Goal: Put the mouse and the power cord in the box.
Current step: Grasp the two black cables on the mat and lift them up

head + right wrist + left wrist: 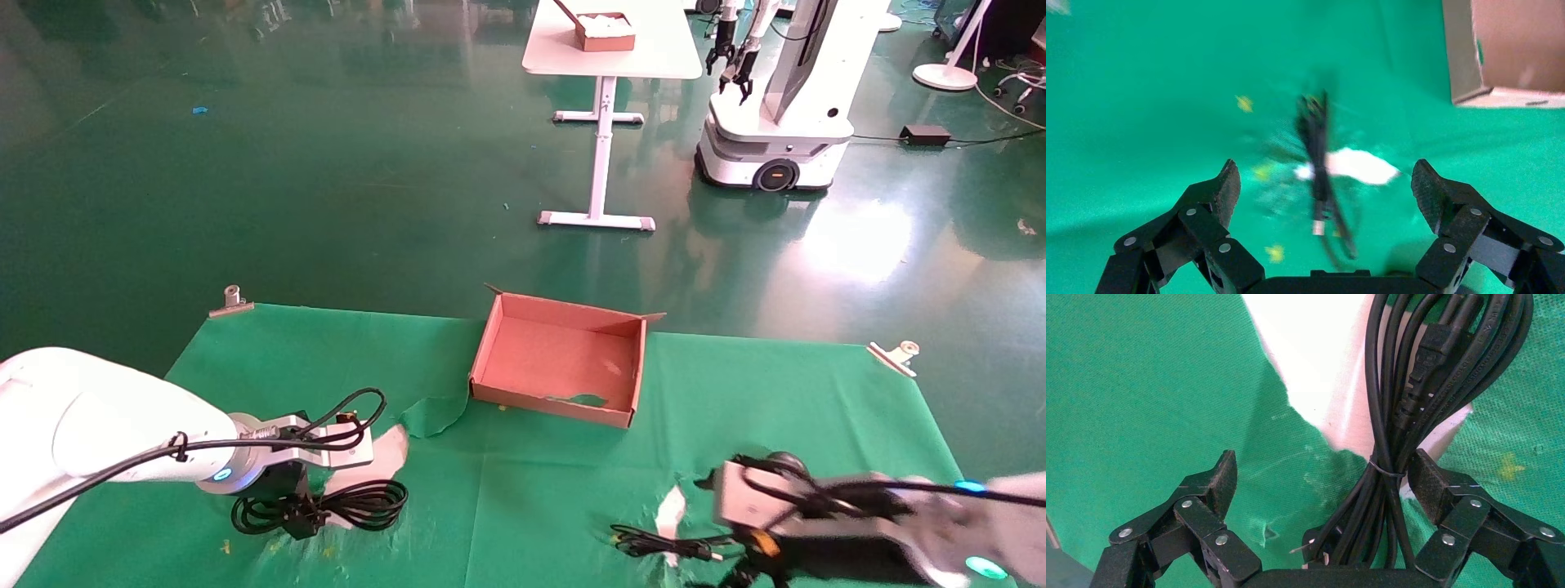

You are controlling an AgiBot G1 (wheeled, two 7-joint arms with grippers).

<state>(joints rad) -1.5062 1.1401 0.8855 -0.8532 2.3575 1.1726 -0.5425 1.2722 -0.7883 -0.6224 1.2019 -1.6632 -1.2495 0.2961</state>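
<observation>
The left gripper (1321,478) is hanging low over the power cord (327,506) at the near left of the green cloth (539,490). Its fingers (1220,478) are spread wide and are not squeezing anything. The cord bundle is lying between them, closer to one finger, with a thin tie around its loops. Part of the cord is lying on a white patch where the cloth is torn.

The right gripper (1324,184) is hovering at the near right of the cloth, and its fingers are spread wide too, holding nothing. Below it the thin mouse cable (1318,165) with its plug is lying on the cloth. The mouse (786,462) is peeking out as a dark round shape behind the right arm.

The box (564,400) is sitting open in the middle of the cloth, farther back, well apart from both grippers.
</observation>
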